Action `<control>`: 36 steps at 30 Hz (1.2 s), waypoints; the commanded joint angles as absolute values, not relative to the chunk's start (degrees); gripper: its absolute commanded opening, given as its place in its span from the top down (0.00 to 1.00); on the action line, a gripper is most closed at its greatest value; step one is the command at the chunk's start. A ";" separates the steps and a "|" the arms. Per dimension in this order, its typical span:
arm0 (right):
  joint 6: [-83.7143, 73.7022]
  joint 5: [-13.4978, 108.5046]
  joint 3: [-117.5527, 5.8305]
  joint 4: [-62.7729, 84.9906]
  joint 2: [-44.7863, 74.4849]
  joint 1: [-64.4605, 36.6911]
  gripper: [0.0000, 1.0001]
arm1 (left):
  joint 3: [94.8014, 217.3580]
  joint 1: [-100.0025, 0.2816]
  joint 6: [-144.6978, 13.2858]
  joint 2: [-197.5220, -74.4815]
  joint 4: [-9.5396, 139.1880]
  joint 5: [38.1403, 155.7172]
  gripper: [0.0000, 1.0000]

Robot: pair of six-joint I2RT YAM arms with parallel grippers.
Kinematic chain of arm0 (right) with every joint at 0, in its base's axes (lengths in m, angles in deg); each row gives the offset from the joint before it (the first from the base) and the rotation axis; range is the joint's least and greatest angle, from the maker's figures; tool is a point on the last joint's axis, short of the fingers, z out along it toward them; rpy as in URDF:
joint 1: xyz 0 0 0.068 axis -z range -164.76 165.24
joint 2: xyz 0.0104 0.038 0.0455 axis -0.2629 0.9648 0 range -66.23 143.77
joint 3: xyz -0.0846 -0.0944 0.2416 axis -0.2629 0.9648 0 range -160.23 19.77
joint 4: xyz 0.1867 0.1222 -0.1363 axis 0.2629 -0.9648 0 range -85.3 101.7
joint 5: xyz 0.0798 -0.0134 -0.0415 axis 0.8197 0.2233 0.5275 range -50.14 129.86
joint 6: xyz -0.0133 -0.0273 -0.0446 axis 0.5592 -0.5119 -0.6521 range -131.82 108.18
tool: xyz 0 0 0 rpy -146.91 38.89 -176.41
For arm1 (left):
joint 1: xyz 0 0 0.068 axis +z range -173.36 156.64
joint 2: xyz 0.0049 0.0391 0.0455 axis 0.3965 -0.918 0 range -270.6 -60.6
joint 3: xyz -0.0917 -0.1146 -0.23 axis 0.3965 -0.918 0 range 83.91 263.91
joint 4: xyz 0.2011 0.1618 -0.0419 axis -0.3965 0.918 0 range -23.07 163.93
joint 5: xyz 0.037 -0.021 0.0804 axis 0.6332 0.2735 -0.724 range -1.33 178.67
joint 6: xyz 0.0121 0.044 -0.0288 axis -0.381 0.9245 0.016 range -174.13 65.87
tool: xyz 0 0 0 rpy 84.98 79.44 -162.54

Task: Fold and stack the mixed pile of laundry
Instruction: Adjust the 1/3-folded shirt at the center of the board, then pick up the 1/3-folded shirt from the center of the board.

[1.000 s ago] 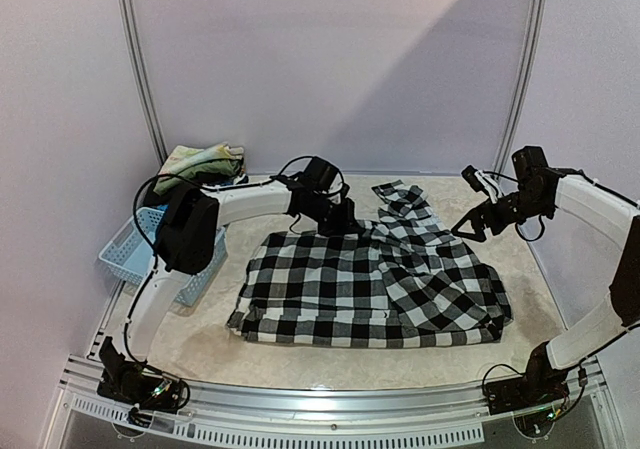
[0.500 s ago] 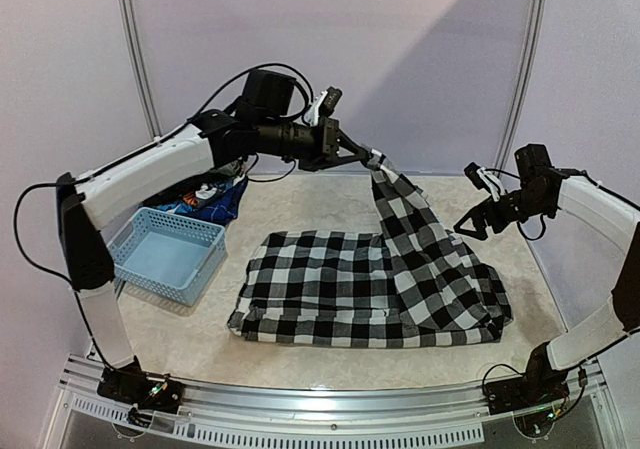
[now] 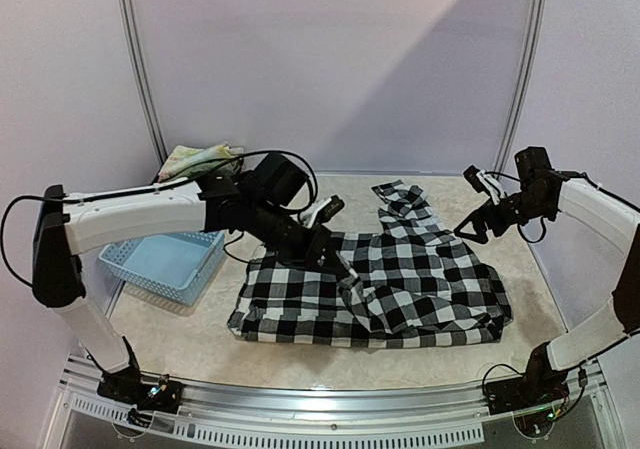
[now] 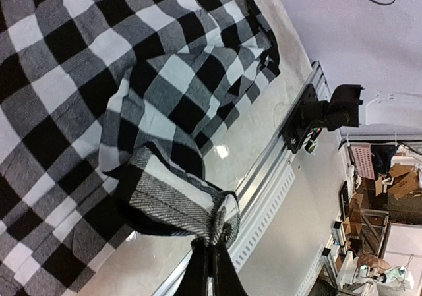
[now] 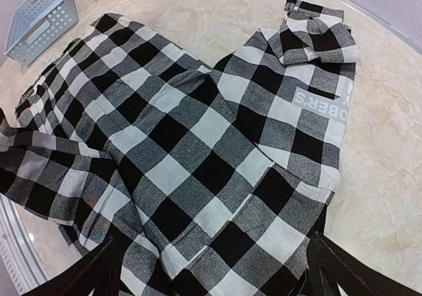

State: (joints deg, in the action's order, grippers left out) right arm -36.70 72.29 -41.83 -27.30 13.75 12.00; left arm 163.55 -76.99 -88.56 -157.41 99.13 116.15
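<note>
The checked shirt [image 3: 410, 294] lies spread over the middle of the counter [image 3: 200, 341]. The left pincer [image 4: 211, 269] is clamped on its sleeve end above the shirt's centre. The right pincer [image 3: 474, 211] hangs wide apart near the right edge.

Your left gripper [image 4: 211, 253] pinched tight on sleeve cuff [image 4: 177, 200] of checked shirt [image 4: 79, 52]. Cuff bunched at fingertips. Shirt body spread on table [image 4: 257, 121]. Edge rail [image 4: 267, 177], right arm base [image 4: 326, 111] beyond.
</note>
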 commanded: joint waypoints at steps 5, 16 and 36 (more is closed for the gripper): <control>-37.99 75.53 -40.76 -27.86 12.24 12.08 0.01 | 154.63 -77.50 -87.79 -146.38 105.53 112.34 1.00; -37.47 75.12 -42.89 -27.60 12.60 12.07 0.01 | 154.86 -77.31 -78.67 -144.63 121.47 104.11 0.66; -35.46 66.67 -85.93 -38.79 56.55 12.43 0.15 | 195.22 -52.67 -64.68 -184.07 117.24 96.34 0.54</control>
